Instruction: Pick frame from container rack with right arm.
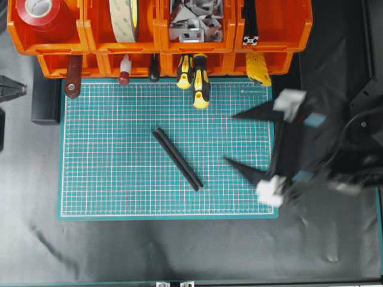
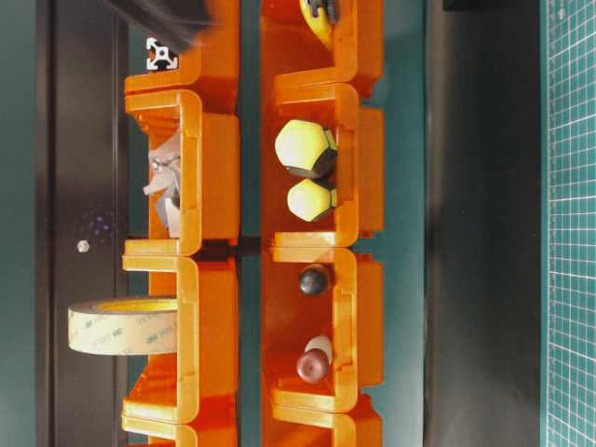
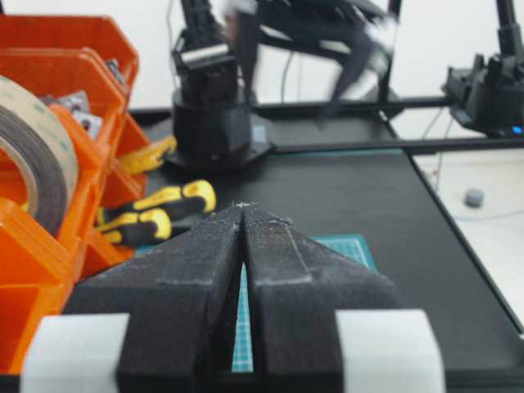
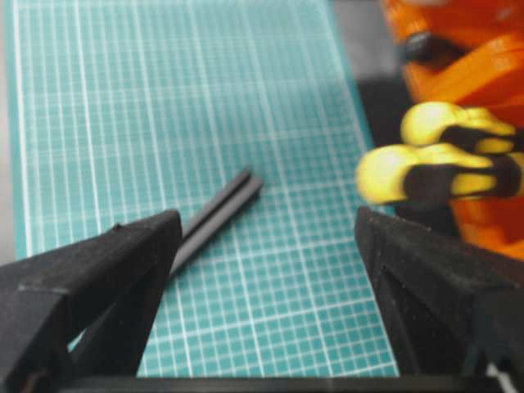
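The frame (image 1: 250, 23) is a black bar lying in the top right bin of the orange container rack (image 1: 90, 37), its pale slotted cut end (image 2: 161, 54) facing out. My right gripper (image 1: 230, 139) hovers, blurred, over the mat's right edge, below that bin. It is open, with nothing between its fingers (image 4: 123, 262). In the right wrist view the right gripper (image 4: 266, 225) faces a black grooved bar (image 4: 217, 214), which lies diagonally on the mat (image 1: 178, 158). My left gripper (image 3: 244, 209) is shut and empty at the far left (image 1: 23, 89).
The green cutting mat (image 1: 119, 149) lies in front of the rack. Yellow-and-black screwdrivers (image 1: 200, 81) stick out of a lower bin onto the mat. Other bins hold a red tape roll (image 1: 39, 15), a pale tape roll (image 1: 124, 18) and metal brackets (image 1: 194, 21).
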Action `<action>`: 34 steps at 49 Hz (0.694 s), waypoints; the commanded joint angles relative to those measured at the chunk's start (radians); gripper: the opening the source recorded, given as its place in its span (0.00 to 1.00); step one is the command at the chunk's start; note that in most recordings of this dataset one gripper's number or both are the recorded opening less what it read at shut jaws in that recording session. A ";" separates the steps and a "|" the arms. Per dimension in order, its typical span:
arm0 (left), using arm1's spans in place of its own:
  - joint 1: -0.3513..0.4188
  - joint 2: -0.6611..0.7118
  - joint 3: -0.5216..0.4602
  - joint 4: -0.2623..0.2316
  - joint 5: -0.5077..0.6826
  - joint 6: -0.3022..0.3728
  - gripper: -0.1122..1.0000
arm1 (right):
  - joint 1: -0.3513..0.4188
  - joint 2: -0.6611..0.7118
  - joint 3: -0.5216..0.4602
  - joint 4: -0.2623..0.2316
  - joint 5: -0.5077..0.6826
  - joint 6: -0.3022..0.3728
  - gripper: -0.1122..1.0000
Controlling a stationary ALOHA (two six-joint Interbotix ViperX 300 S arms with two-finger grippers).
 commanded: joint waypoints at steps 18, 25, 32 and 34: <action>-0.038 -0.028 -0.043 0.003 0.129 -0.074 0.10 | -0.005 -0.442 0.227 -0.095 -0.028 0.127 0.85; -0.038 -0.040 -0.044 0.003 0.149 -0.075 0.10 | -0.006 -0.552 0.291 -0.095 -0.034 0.127 0.85; -0.037 -0.046 -0.048 0.003 0.152 -0.075 0.10 | -0.005 -0.621 0.330 -0.095 -0.034 0.127 0.85; -0.037 -0.044 -0.048 0.003 0.152 -0.081 0.10 | -0.005 -0.634 0.337 -0.095 -0.032 0.127 0.85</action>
